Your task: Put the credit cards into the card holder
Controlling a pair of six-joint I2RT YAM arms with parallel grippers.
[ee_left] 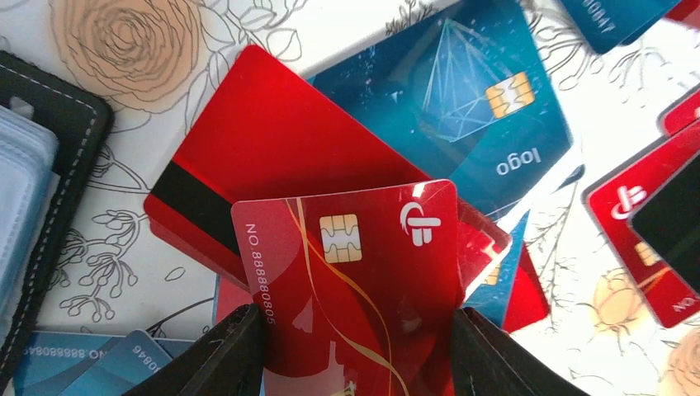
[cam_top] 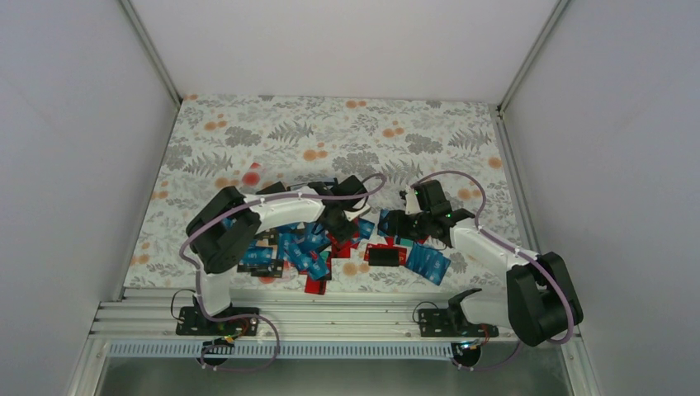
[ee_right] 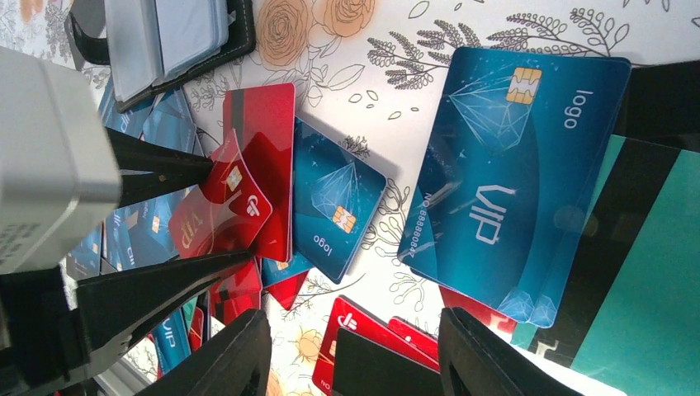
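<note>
Left wrist view: a red credit card (ee_left: 355,247) is clamped edgewise, bowed, in the left end effector (ee_left: 357,318); the right end effector (ee_right: 353,322) is held apart, empty. Squeeze should be light and the card squared to the open card holder (ee_left: 41,165) lying just beside on the worktop (ee_left: 124,247).

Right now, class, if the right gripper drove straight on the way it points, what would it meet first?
Most likely the black card lying on red cards, straight ahead between the right gripper's open fingers; how far off is unclear.
</note>
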